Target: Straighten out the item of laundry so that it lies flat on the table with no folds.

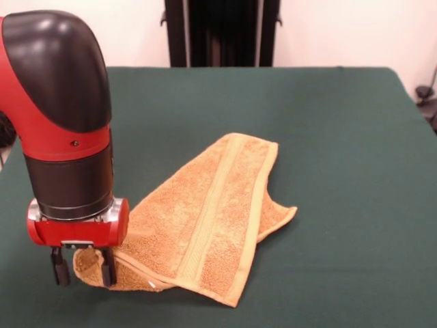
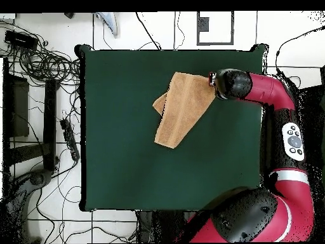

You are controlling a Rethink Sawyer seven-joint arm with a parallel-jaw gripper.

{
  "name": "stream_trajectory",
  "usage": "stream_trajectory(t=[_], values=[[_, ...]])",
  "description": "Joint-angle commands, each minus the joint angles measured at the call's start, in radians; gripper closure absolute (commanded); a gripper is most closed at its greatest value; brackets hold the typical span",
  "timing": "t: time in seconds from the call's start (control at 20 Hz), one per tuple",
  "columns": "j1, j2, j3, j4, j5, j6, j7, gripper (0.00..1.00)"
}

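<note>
The gripper [image 1: 82, 268] is open around a corner of the towel [image 1: 205, 219], so the unfolding step looks underway. Next it likely needs to grip that corner and draw it outward, away from the towel's middle. The orange-tan towel lies doubled over on the green worktop [image 1: 341, 137].

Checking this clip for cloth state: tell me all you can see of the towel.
The towel is orange-tan terry cloth with a hemmed border and a flat woven band running its length. It lies on the green table, folded over itself, with a lower layer poking out as a pointed flap on one side. One corner is bunched up between the fingers of the robot's hand, which is open around it. The rest lies on the table.
</note>
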Motion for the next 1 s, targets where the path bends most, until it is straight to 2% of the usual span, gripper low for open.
stream_trajectory(t=[0.05, 0.15, 0.3, 0.5, 0.8, 1.0], values=[[0.061, 0.019, 0.058, 0.107, -0.011, -0.042, -0.124, 0.00], [0.062, 0.013, 0.057, 0.113, -0.019, -0.066, -0.123, 0.00], [0.075, 0.007, 0.044, 0.107, -0.004, -0.029, -0.089, 0.00], [0.096, -0.047, 0.017, 0.144, 0.007, -0.015, -0.025, 0.00], [0.167, -0.134, -0.023, 0.132, 0.048, 0.152, 0.041, 0.00], [0.215, -0.181, -0.052, 0.133, 0.079, 0.214, 0.091, 0.00]])
